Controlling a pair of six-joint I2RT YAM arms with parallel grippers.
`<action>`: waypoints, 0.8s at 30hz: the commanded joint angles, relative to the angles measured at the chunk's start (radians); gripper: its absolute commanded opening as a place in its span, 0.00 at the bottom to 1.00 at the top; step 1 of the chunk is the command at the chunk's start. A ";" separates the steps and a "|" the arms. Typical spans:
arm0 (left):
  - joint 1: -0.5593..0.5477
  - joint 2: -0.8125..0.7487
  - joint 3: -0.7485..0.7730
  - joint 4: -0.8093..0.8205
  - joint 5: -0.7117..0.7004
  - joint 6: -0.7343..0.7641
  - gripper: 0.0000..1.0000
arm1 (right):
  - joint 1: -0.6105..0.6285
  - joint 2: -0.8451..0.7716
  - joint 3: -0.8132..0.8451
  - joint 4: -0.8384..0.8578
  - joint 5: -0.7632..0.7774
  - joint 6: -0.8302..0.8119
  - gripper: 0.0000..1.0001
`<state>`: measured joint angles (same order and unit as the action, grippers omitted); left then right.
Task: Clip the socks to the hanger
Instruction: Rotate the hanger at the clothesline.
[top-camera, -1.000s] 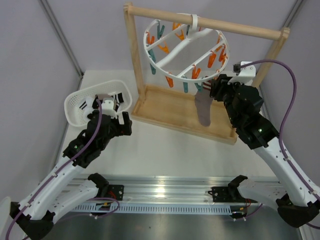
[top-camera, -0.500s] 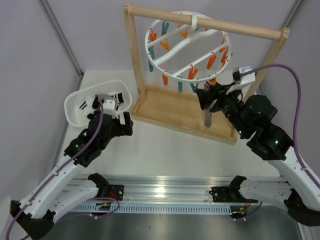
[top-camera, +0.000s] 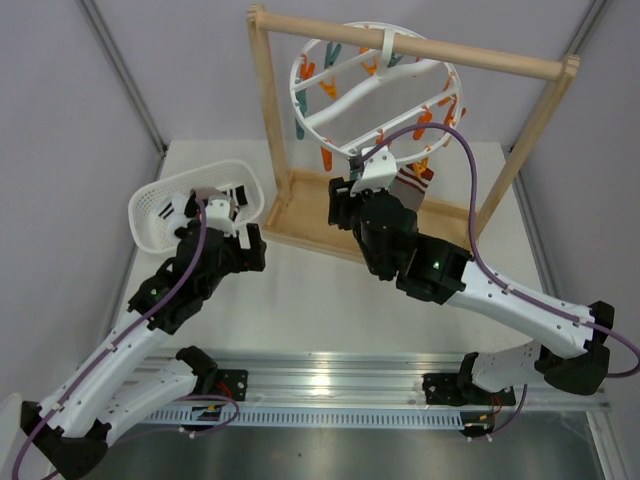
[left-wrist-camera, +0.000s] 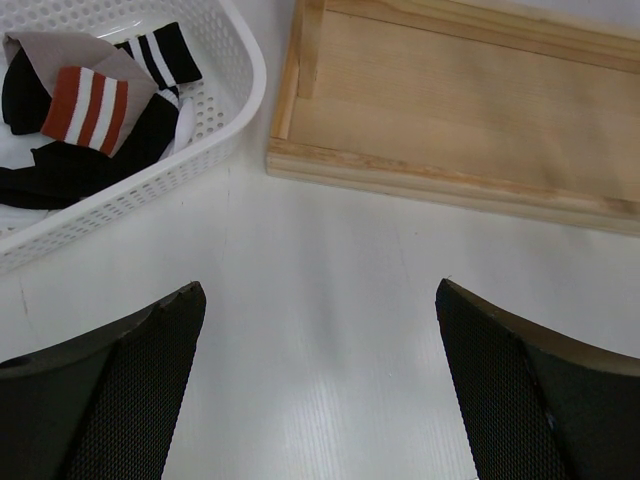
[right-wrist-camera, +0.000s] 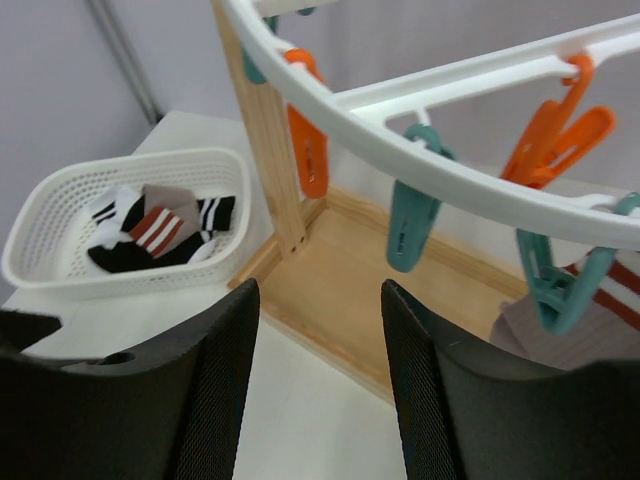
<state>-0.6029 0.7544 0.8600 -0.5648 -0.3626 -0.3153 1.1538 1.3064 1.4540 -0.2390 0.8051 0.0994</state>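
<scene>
The white hanger (top-camera: 372, 92) hangs from the wooden rack's top bar, with orange and teal clips. One taupe sock (top-camera: 413, 186) hangs from an orange clip (right-wrist-camera: 556, 291) at the ring's near right; its striped cuff shows in the right wrist view (right-wrist-camera: 572, 322). The second taupe sock (left-wrist-camera: 84, 92) lies in the white basket (left-wrist-camera: 243, 96). My right gripper (top-camera: 342, 208) is open and empty under the ring's near left edge, left of the hanging sock (right-wrist-camera: 320, 330). My left gripper (top-camera: 252, 246) is open and empty over the table beside the basket (left-wrist-camera: 320, 290).
The wooden frame rack (top-camera: 405, 45) stands on a wooden tray base (top-camera: 320, 210). Black socks with white stripes (left-wrist-camera: 158, 56) lie in the basket (top-camera: 190, 205). Free teal (right-wrist-camera: 410, 215) and orange (right-wrist-camera: 308, 150) clips dangle just above my right fingers.
My right arm has swung from the rack's right side to its left centre, away from the hanging sock. The hanger ring has tilted slightly. The left arm has not moved.
</scene>
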 joint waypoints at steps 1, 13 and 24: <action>0.009 -0.012 -0.001 0.003 0.005 -0.019 0.99 | -0.006 0.002 0.066 0.112 0.160 -0.006 0.55; 0.011 -0.017 0.001 0.006 0.014 -0.019 1.00 | -0.134 -0.015 0.069 0.044 0.029 0.094 0.51; 0.011 -0.015 0.001 0.006 0.021 -0.019 1.00 | -0.169 -0.018 0.055 0.027 -0.007 0.129 0.50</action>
<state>-0.6006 0.7498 0.8600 -0.5648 -0.3584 -0.3153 0.9901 1.3163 1.4895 -0.2390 0.7769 0.2081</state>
